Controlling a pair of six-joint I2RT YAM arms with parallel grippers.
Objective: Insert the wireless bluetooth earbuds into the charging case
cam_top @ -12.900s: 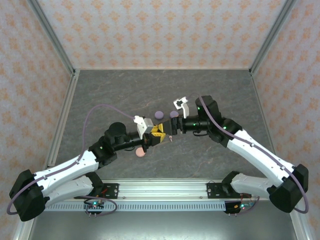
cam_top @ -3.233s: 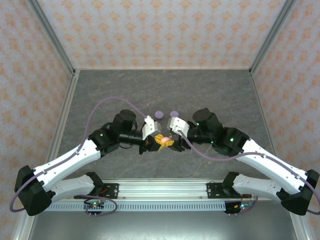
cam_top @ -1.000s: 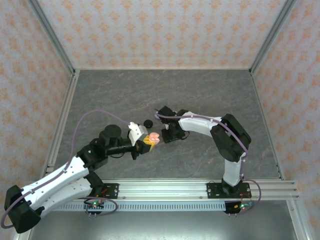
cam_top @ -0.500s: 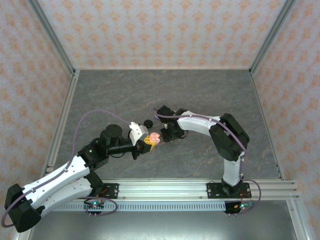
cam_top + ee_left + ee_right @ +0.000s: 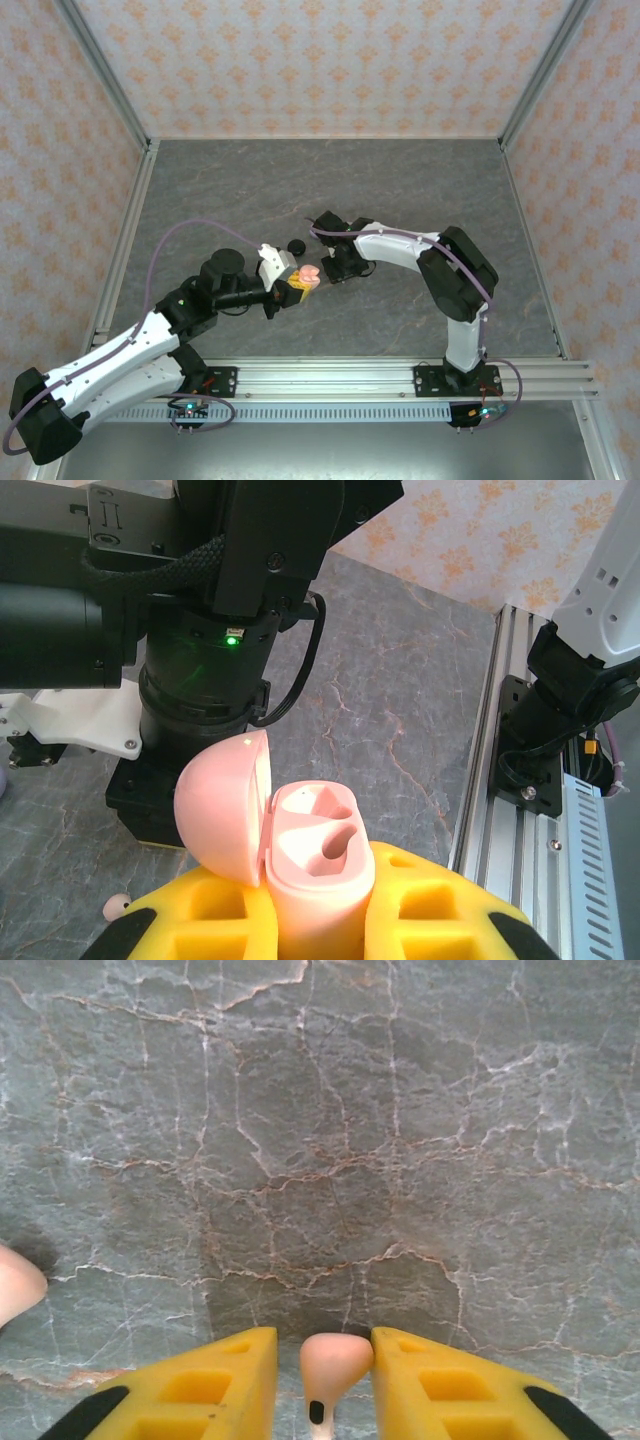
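The pink charging case and its lid are smooth plastic with a soft satin sheen. The pale pink earbud looks just as smooth. The yellow fingers of the left hand and of the right hand are matt plastic. The tabletop is matt grey with stone-like veining. The rail is brushed metal.

Robot test cell, lab: patterned panel walls top and sides, aluminium posts, grey stone-look tabletop, mounting rail along bottom edge.
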